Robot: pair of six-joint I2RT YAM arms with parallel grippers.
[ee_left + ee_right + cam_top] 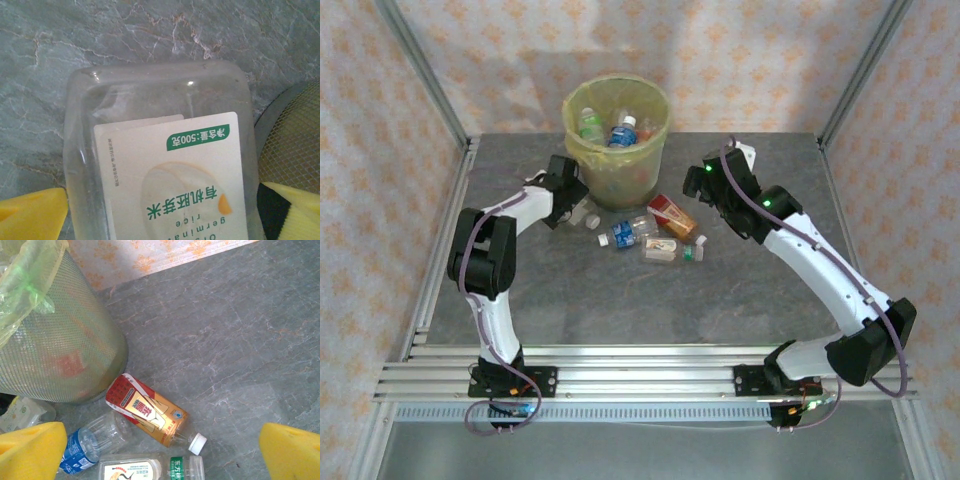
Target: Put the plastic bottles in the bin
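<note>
I read the work surface as a flat table (620, 300) with a grey, marble-like finish. Pale veins run across it in both wrist views. Walls (650, 40) papered in a pale pattern with a repeating orange floral motif enclose the far side and both flanks. A left aluminium post (420, 70) and a right aluminium post (865, 70) rise from the far table corners. Parallel aluminium rails (640, 365) lie along the near edge, spanning the table's width.

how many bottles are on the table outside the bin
4: white-labelled bottle left of the bin; blue-labelled bottle, red-orange bottle and white-and-green bottle clustered in front. Others may be hidden.
</note>
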